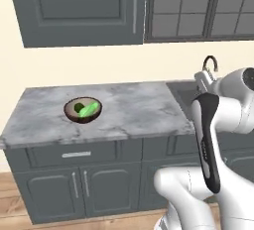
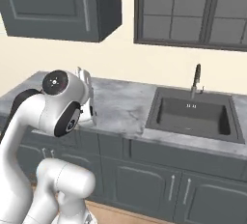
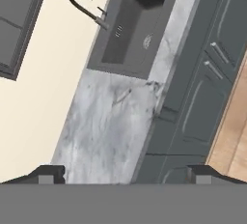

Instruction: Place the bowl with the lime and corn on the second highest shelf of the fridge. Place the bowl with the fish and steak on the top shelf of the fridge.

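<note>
A dark brown bowl stands on the left part of the grey marble counter. In it lie the small dark green lime and the light-green corn. My gripper is open: its two dark fingertips stand far apart with nothing between them. It looks down at bare counter beside the sink, well to the right of the bowl. The fridge with its shelves and the bowl with fish and steak are out of view.
A dark sink with a curved faucet is set into the counter on the right. Grey base cabinets run below the counter, a wall cabinet and a window hang above. Wooden floor lies in front.
</note>
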Tool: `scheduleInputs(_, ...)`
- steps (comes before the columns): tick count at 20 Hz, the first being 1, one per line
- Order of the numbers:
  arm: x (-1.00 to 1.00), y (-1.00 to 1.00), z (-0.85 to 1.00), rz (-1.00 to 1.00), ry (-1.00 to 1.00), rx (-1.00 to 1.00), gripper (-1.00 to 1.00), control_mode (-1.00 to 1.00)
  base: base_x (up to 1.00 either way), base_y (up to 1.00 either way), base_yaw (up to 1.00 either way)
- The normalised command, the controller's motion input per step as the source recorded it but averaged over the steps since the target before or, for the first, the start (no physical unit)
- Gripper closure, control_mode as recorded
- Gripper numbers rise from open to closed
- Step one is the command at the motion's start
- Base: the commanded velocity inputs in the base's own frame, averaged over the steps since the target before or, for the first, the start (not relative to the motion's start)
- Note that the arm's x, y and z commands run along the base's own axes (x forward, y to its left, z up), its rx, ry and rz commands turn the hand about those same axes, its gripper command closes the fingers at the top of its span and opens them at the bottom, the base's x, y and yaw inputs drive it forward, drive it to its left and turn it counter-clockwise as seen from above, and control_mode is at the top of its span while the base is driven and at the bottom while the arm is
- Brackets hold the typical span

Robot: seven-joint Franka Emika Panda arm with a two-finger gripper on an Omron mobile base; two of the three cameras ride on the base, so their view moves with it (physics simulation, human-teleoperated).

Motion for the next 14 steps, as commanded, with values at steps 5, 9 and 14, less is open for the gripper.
scheduleInputs(5, 0.00, 0.00, 0.00, 0.00, 0.00, 0.00, -1.00, 1.00, 0.37, 1.00, -0.13)
scheduleInputs(9, 0.00, 0.00, 0.00, 0.00, 0.00, 0.00, -1.00, 1.00, 0.67, 0.97, -0.03)
scheduleInputs(14, 0.00, 0.00, 0.00, 0.00, 0.00, 0.00, -1.00, 1.00, 0.78, 0.53, 0.00)
